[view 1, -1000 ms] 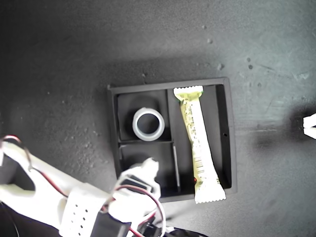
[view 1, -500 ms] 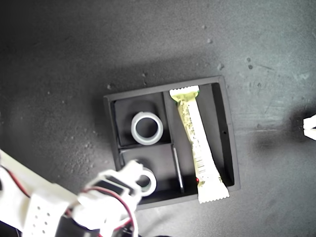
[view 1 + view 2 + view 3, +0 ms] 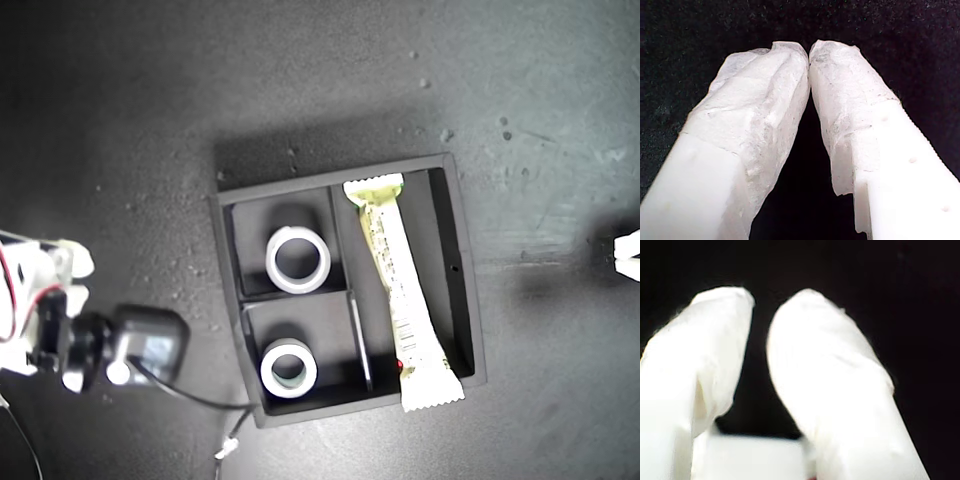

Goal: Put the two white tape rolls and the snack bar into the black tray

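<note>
Snack bar lengthwise in black tray's long compartment, overhanging; first end effector clenched, second seemingly parted.

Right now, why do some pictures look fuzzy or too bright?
Second wrist view: the claw is blurred and glaring white, its edges washed out. First wrist view: sharper, tape wrinkles show on the fingers. Exterior view: dark corners, and the tray casts a soft shadow.
</note>
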